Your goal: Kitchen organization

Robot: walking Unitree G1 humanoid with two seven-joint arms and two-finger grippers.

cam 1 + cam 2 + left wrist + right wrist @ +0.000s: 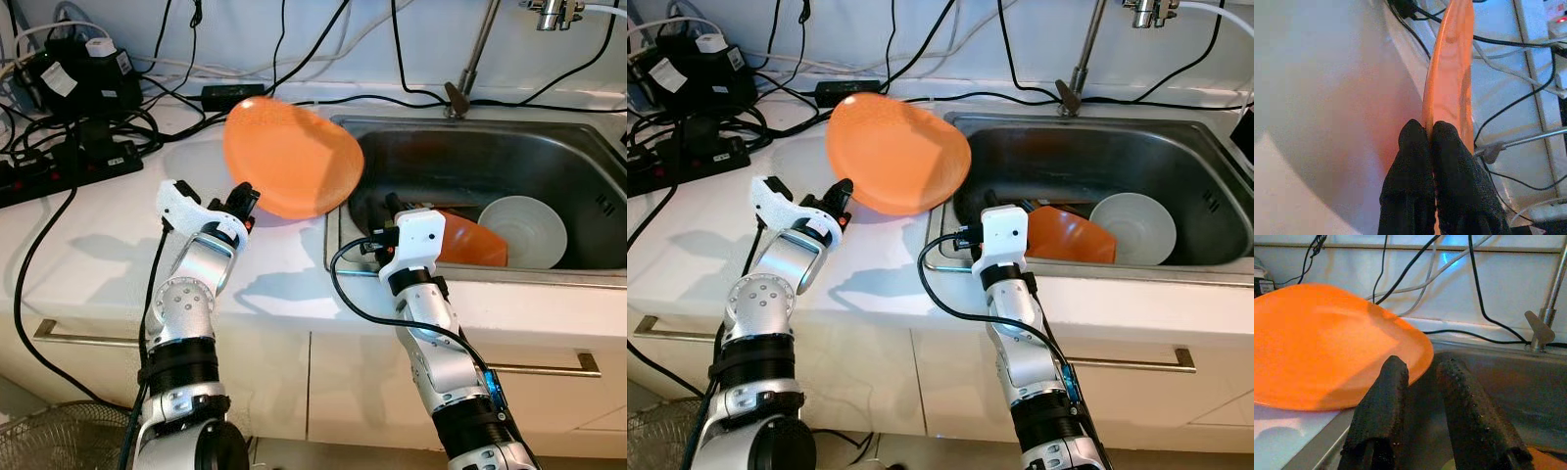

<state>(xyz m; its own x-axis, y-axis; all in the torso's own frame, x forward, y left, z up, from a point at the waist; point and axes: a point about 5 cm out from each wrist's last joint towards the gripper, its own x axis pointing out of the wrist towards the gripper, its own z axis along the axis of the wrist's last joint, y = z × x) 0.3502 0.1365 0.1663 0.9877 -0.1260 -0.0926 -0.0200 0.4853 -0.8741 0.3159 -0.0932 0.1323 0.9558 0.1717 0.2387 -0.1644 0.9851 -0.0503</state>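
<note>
While plate [292, 157] hangs over counter [88, 235] beside sink [549, 147], left gripper [242, 206] clamps its rim: keep grip firm, lower flat, probably onto counter. Power strip [59, 166] and cables [294, 69] crowd back edge. Right gripper [1422, 406], fingers apart, idle at sink's near corner. In sink: second orange dish [470, 240], white bowl [522, 231]; tap [470, 59] behind.
</note>
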